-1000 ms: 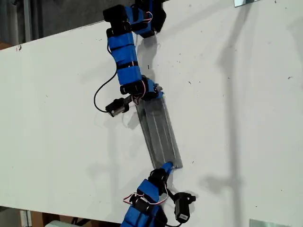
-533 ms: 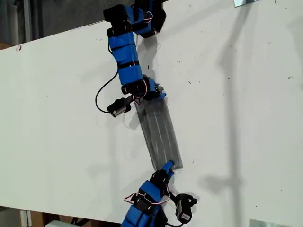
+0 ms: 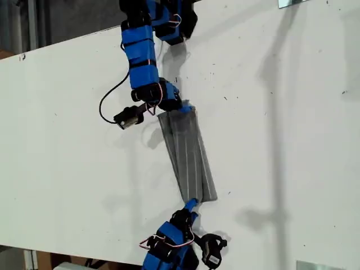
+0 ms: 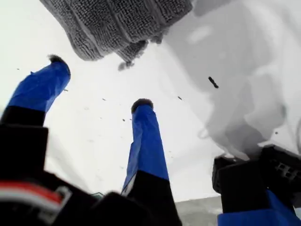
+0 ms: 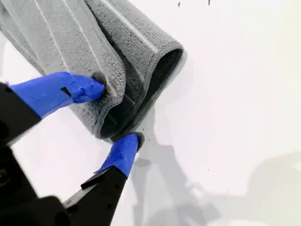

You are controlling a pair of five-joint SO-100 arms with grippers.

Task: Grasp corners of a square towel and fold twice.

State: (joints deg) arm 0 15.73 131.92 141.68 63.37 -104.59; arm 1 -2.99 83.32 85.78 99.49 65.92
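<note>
Claw status, exterior view: our second gripper (image 3: 183,107) sits at the upper end of the towel (image 3: 188,152), arm bent down from the top edge. The towel is a narrow folded strip mid-frame on the white table (image 3: 281,140). Our first gripper (image 3: 192,202) reaches up from the bottom edge to its lower end.

First wrist view: our first gripper (image 4: 99,82) is spread, the towel (image 4: 117,23) just beyond its tips, not touching.

Second wrist view: our second gripper (image 5: 116,112) pinches the towel's (image 5: 70,37) folded layers.
</note>
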